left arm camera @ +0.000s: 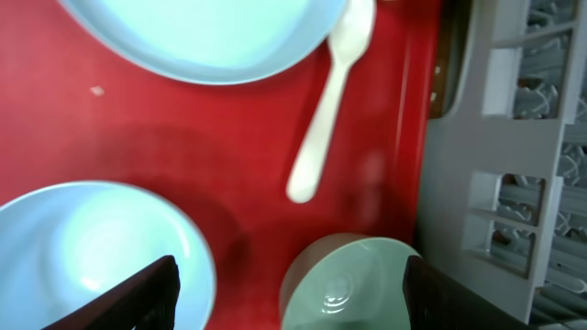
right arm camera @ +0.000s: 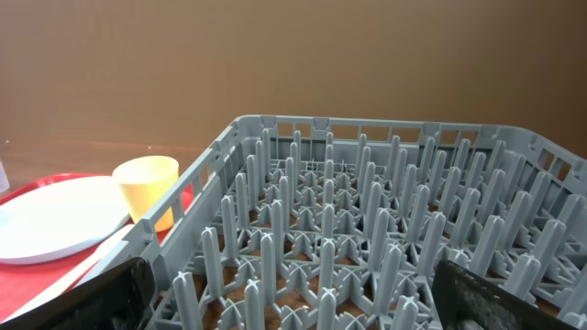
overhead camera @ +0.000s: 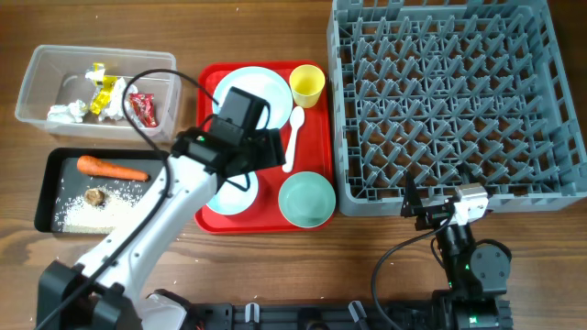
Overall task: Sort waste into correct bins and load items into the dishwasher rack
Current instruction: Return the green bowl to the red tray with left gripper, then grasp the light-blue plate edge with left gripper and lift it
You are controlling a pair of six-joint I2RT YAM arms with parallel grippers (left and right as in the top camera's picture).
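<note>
On the red tray lie the pale-blue plate, yellow cup, white spoon, mint-green bowl and a pale-blue bowl half hidden under my left arm. My left gripper hovers open between the two bowls. In the left wrist view the left gripper holds nothing, with the green bowl below it and the spoon ahead. My right gripper stands open at the grey rack's front edge; the right gripper is empty.
The clear tub holds red and yellow wrappers and tissue. The black tray holds the carrot, rice and a brown lump. Rack pegs fill the right wrist view.
</note>
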